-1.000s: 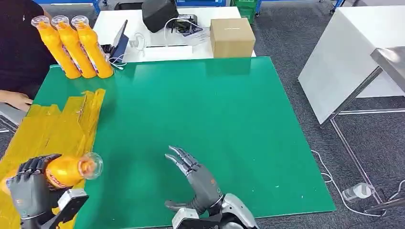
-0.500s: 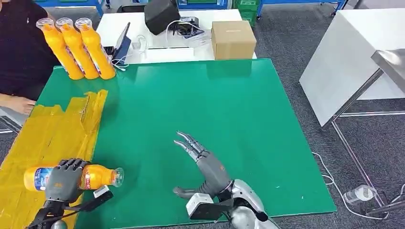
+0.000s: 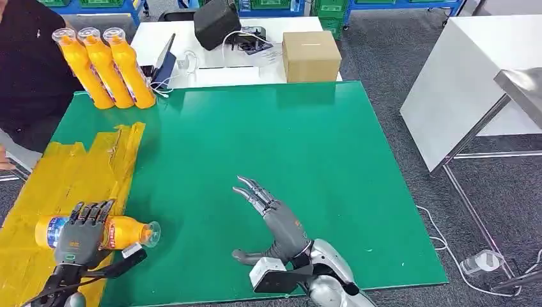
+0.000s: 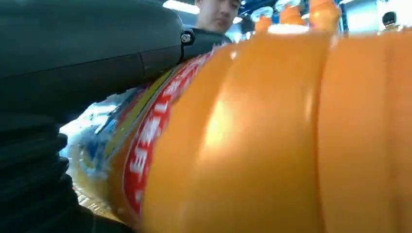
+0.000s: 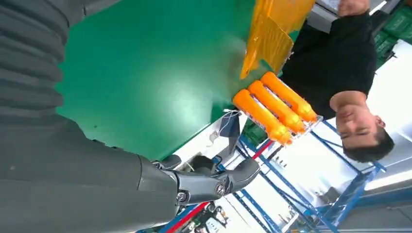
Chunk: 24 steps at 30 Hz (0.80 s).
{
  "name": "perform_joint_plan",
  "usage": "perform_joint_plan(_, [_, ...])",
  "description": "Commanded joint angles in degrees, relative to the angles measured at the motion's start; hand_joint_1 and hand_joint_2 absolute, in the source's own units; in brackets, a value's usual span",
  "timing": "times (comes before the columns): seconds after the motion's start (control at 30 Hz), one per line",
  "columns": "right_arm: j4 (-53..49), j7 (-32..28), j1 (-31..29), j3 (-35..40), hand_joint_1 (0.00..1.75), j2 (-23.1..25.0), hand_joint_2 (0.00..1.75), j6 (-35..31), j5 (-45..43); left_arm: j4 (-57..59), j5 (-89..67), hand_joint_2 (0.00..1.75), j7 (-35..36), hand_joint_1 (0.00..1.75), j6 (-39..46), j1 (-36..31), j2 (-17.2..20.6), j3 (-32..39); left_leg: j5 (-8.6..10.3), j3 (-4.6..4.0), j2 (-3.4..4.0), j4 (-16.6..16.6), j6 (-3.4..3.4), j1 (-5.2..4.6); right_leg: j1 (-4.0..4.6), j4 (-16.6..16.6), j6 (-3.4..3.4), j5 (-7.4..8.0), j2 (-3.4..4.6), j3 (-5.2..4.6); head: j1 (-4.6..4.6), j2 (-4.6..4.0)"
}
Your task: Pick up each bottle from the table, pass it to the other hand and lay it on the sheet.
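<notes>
The left hand (image 3: 78, 235) lies over an orange bottle (image 3: 121, 233) at the near left corner of the green bench (image 3: 307, 147). Its fingers (image 3: 91, 211) are straightened and spread across the top of the bottle rather than wrapped round it, so whether it has hold of the bottle I cannot tell. The bottle lies on its side, its base end on the yellow sheet (image 3: 70, 173) and its clear cap (image 3: 151, 234) past the sheet's edge over the green surface. In the left wrist view the bottle (image 4: 272, 136) sits hard against the hand, red label band showing.

The right hand (image 3: 271, 220) hovers above the bench near the near edge, toward the middle, fingers apart and stretched forward, thumb out to the side, holding nothing. It is well apart from the bottle.

Three more orange bottles (image 3: 105, 67) stand upright in a row, touching one another, at the far left corner of the bench. A person in a dark top (image 3: 25, 64) is beside the left edge. Beyond the far edge stands a white table (image 3: 211, 73) with a cardboard box (image 3: 310, 56) and a black bag (image 3: 217, 20).
</notes>
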Motion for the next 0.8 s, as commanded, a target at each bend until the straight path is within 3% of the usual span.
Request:
perform_joint_plan(0.03, [3.6, 0.2, -2.1, -1.4, 0.0, 0.0, 1.75, 0.7, -0.1, -6.1, 5.2, 0.0, -4.7, 0.0, -5.6, 6.9, 0.8, -0.5, -0.06, -0.13, 0.38, 0.0, 0.07, -0.03, -0.01, 0.0, -0.02, 0.06, 0.37, -0.26, -0.02, 0.0])
perform_joint_plan(0.47, [3.9, 0.2, -1.6, -1.5, 0.0, 0.4, 1.75, 0.8, 0.0, -10.4, 8.0, 0.0, -6.1, 0.0, -4.2, 7.9, -0.7, 3.0, -0.01, -0.64, 0.1, 0.0, 0.04, -0.04, -0.04, 0.0, 0.0, 0.02, 0.09, -0.75, 0.02, 0.0])
perform_joint_plan(0.6, [3.7, 0.2, -0.1, -2.2, 0.0, 1.0, 1.75, 0.3, 1.1, -16.6, 19.9, 0.0, -13.0, 0.0, -0.8, 6.8, -7.2, 9.1, -0.04, -0.73, 0.13, 0.0, 0.08, -0.02, -0.01, -0.1, -0.02, 0.02, 0.1, -0.8, 0.04, 0.0])
perform_joint_plan(0.67, [2.7, -0.5, 1.6, -2.6, 0.0, 1.6, 1.75, -2.8, 4.9, -24.3, 32.6, 0.0, -18.1, 0.0, -3.6, 6.8, -11.0, 10.6, 0.0, -0.86, 0.01, 0.0, 0.07, -0.02, -0.03, 0.0, 0.02, 0.02, -0.01, -0.94, 0.02, 0.0])
perform_joint_plan(0.77, [2.2, -0.4, 1.9, -2.5, 0.0, 1.6, 1.75, -3.0, 5.1, -27.0, 31.9, 0.0, -16.3, 0.0, -5.2, 7.1, -11.3, 10.3, -0.01, -1.04, -0.11, 0.1, 0.08, 0.01, 0.0, 0.0, 0.03, -0.01, -0.13, -1.05, 0.04, 0.0])
perform_joint_plan(0.8, [2.1, 0.2, 2.0, -2.4, 0.0, 1.8, 1.75, -6.6, 10.6, -29.2, 39.5, 0.0, -19.5, 0.0, -6.3, 6.9, -12.7, 11.0, -0.05, -1.01, -0.08, 0.1, 0.1, 0.0, 0.0, 0.0, 0.02, -0.03, -0.09, -1.02, 0.02, 0.0])
